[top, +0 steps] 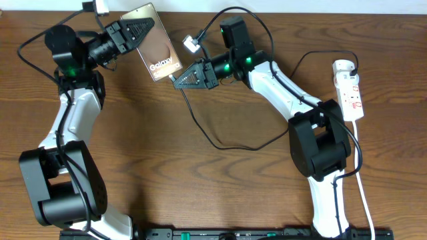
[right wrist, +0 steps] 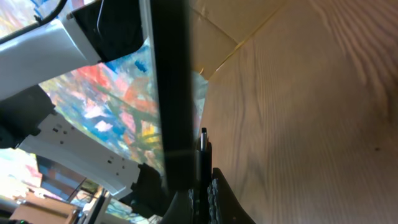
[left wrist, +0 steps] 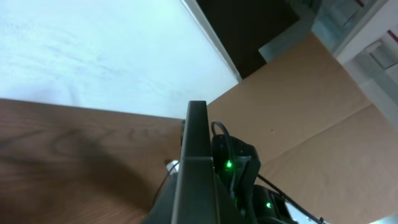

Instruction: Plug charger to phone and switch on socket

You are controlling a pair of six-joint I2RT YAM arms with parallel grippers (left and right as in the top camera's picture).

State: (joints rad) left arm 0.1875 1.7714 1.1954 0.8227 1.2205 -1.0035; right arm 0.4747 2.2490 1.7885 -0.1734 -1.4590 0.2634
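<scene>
two grippers meet at the phone (top: 159, 48), whose bronze face with white "galaxy" lettering is turned up toward the overhead camera. the left gripper (top: 137, 32) is clenched on the phone's long side nearest the left arm, one finger lying across the face. in the left wrist view the phone (left wrist: 196, 168) shows only as a thin dark edge rising from between the fingers, with the right arm's green lights just behind it.

the right gripper (top: 179, 81) is clamped tight at the phone's short end, the one nearest the lettering, grasping the charger (top: 208, 137) close to its tip. in the right wrist view a small connector tip (right wrist: 203, 142) stands just beside the phone's dark edge and points along it. whether it touches the phone or sits in a port i cannot tell. from the right gripper the thin black cable falls away from the phone, loops over the wooden table (top: 200, 193) and runs in under the right arm.

the socket (top: 351, 93) lies flat on the table well apart from the phone, beyond the right arm. its thick white cord trails toward the robot's base, and a black lead reaches the end farthest from that base.
</scene>
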